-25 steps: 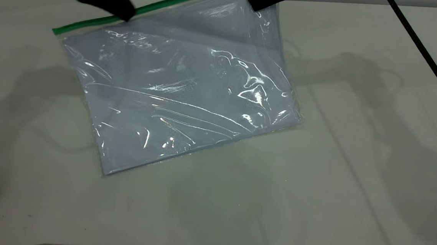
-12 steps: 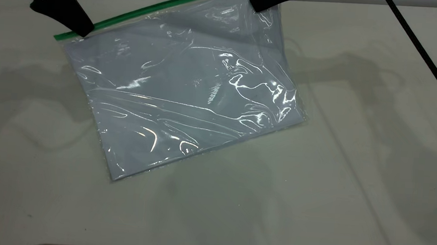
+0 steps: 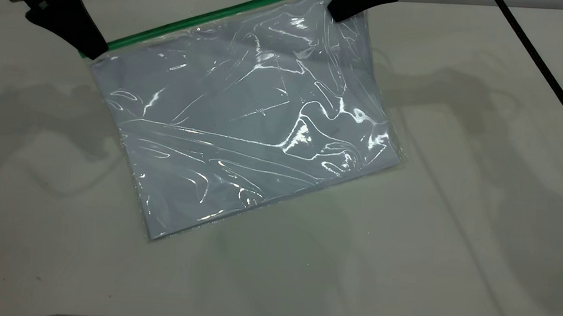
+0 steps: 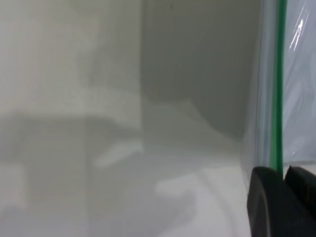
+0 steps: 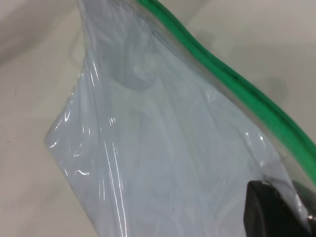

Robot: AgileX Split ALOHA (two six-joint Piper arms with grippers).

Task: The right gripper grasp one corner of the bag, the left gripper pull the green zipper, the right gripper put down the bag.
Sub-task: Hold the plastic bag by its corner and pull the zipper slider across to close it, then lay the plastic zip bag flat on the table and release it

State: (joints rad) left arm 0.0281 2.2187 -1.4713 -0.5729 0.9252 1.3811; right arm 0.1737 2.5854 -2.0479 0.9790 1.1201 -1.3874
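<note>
My left gripper (image 3: 90, 51) is clamped on the green zipper (image 3: 212, 15) at its far-left end; in the left wrist view my fingers (image 4: 269, 197) stand close together with the green strip (image 4: 279, 84) running out from between them. The bag (image 3: 249, 121), a clear pouch holding pale bluish-white sheets, slopes from my fingertips down to the table (image 3: 454, 239), its lower corner resting there. My right gripper (image 3: 338, 14) pinches the bag's raised upper-right corner, fingers closed on the plastic (image 5: 276, 207). Compared with half a second ago, the left gripper sits slightly lower and nearer the zipper's end, and the bag has shifted a little rightward. Both arms are cut off at the exterior view's top edge; the slider tab is hidden under my left fingers.
</note>
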